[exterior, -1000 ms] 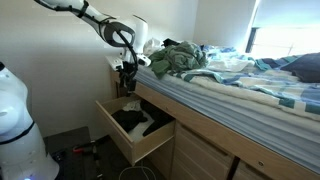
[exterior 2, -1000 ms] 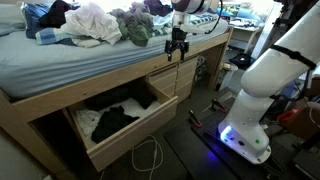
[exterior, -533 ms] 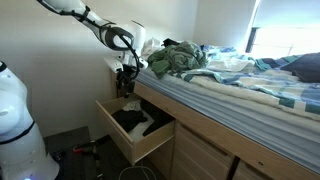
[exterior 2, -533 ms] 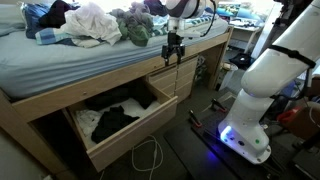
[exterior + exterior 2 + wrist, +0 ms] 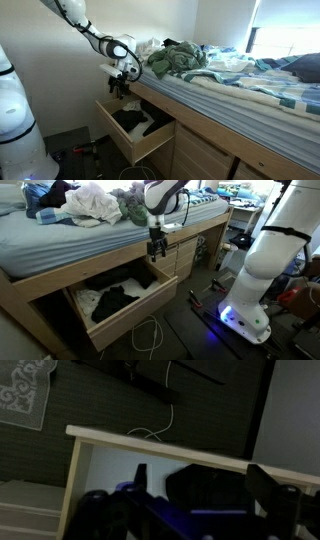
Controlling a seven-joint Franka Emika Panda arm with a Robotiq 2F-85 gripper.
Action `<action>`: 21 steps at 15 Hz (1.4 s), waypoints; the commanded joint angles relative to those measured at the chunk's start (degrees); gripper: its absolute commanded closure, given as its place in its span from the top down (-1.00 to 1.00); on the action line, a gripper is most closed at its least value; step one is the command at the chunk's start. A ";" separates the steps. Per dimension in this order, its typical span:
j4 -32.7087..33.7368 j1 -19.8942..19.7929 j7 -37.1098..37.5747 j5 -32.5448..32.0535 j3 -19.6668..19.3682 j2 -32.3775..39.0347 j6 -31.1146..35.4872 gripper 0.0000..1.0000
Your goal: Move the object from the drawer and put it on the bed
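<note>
Bed [image 5: 250, 95] fills most of both exterior views, wooden frame under a striped cover, with a heap of loose clothes [image 5: 95, 205] piled near one end. We note the robot's white body [image 5: 265, 270] standing on the floor beside the frame. Below the mattress one drawer [image 5: 130, 315] is pulled fully out; in the wrist view we look down on its pale rim [image 5: 150, 445]. Inside it lies the task's thing, a dark garment [image 5: 133, 120], crumpled next to something white and resting on the drawer bottom, so it is not on the bed. The gripper [image 5: 156, 252] hangs in the air above the open drawer, close to the bed frame edge and well clear of the garment. Its fingers [image 5: 140, 480] stand spread apart with nothing between them. A thin pale cable [image 5: 150, 335] loops on the dark floor in front of the drawer.
</note>
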 commanded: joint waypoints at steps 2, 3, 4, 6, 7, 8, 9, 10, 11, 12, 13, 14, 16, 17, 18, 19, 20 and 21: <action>4.90 1.02 -3.64 -1.69 1.90 5.58 2.71 1.00; 5.65 1.02 -4.41 -1.83 2.19 6.44 2.93 1.00; 5.95 0.83 -5.39 -2.09 2.28 6.47 2.49 1.00; 4.92 0.72 -4.12 -1.28 2.35 5.93 2.36 1.00; 5.26 0.72 -4.28 -1.35 2.37 6.27 2.36 1.00; 5.46 0.71 -4.30 -1.41 2.37 6.43 2.36 1.00; 5.51 0.71 -4.30 -1.45 2.37 6.45 2.36 1.00; 5.53 0.72 -4.30 -1.46 2.38 6.45 2.36 1.00; 5.37 0.75 -3.73 -1.66 2.37 6.59 2.63 1.00; 5.98 1.01 -3.41 -1.89 2.61 7.68 2.76 1.00; 6.71 1.32 -3.66 -2.02 2.90 8.96 3.06 1.00; 7.72 1.71 -3.16 -2.56 3.26 10.53 2.68 1.00; 9.24 2.21 -3.71 -2.58 4.04 12.91 2.44 1.00; 9.88 2.40 -3.73 -2.67 4.41 13.87 2.47 1.00; 10.72 2.69 -3.80 -2.64 4.70 14.97 2.66 1.00; 11.63 2.97 -3.78 -2.87 5.03 16.10 2.52 1.00; 12.74 3.30 -3.73 -2.92 5.40 17.39 2.50 1.00; 13.82 3.65 -3.68 -2.95 5.72 18.70 2.66 1.00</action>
